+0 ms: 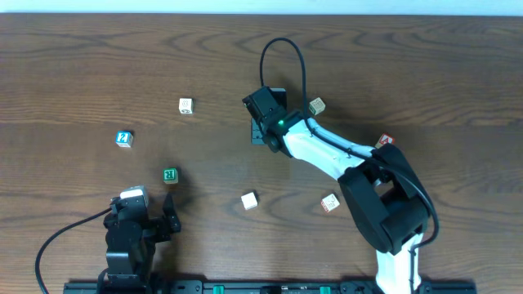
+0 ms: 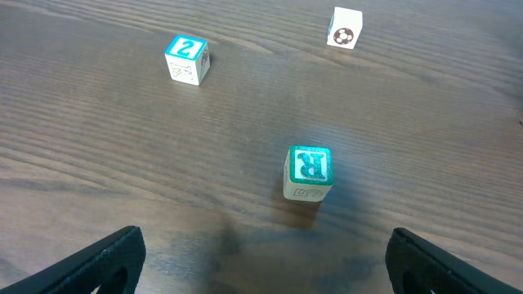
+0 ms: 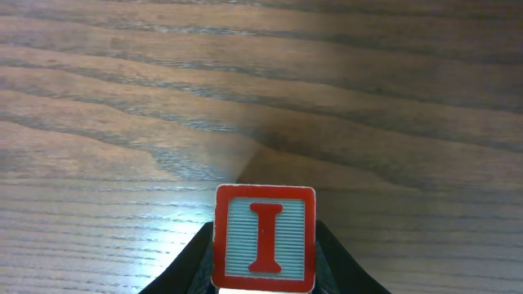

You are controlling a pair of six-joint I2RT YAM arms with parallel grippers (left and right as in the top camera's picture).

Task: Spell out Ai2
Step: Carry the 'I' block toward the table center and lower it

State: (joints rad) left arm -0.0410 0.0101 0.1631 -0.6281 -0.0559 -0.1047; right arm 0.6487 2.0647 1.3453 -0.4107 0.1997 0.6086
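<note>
Now the right gripper (image 3: 263,265) clamps the red I cube (image 3: 264,233) between its fingers, while the left gripper (image 2: 265,265) stands spread wide and empty, near the green R cube (image 2: 309,171)

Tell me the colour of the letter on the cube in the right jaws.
Red, on the cube, inside a red frame; clearest in the right wrist view.

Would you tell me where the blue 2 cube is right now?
In the overhead view, the 2 cube lies on the left side of the table, left of and beyond the green-lettered cube, with a white cube farther right.
</note>
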